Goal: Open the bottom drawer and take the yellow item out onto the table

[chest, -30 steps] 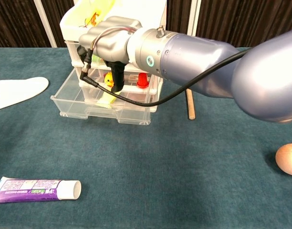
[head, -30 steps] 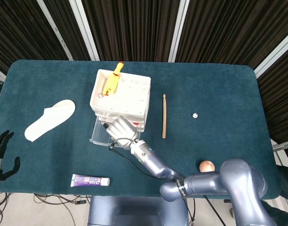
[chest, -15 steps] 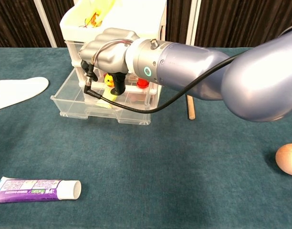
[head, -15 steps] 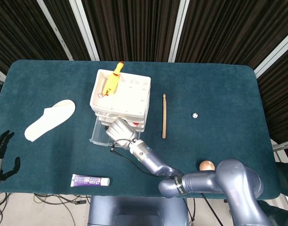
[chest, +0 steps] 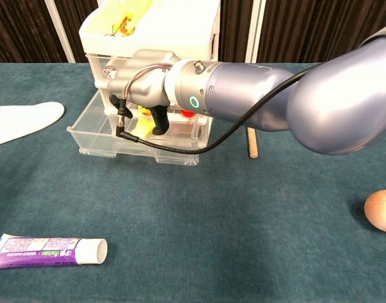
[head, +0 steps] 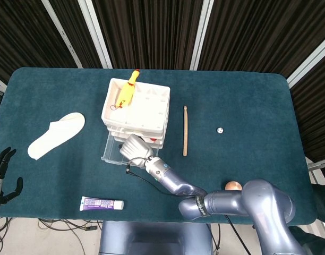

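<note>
- In the head view, the white drawer unit (head: 135, 109) stood near the middle of the table (head: 247, 101), with its clear bottom drawer (head: 112, 150) already pulled out toward the robot.
- The right hand (head: 135, 147) hung over the open drawer, palm down, covering most of what lay inside.
- The left hand (head: 0, 172) showed at the table's left edge, well apart from the work, fingers spread and holding nothing.
- Also in this view: a yellow rubber chicken (head: 127, 91) lying on top of the unit, a white slipper (head: 55, 135) to the left, a toothpaste tube (head: 101, 203) near the front edge, a wooden stick (head: 185, 130) just right of the unit, a small ball (head: 220, 129) further right, and an egg (head: 233, 186) near the right arm.
- In the chest view, the right hand (chest: 146, 91) reached down into the bottom drawer (chest: 98, 129), a dark fingertip (chest: 158, 129) low inside it.
- The yellow item (chest: 142, 125) lay in the drawer just beside that finger, partly hidden behind the hand.
- Whether the fingers had closed on the item could not be told; it may only have been touched.
- A red piece (chest: 188, 114) sat in a drawer to the right of the hand.
- Judged from this, the opening step was done. A sure grasp, the lift out and the setting down on the table were left.
</note>
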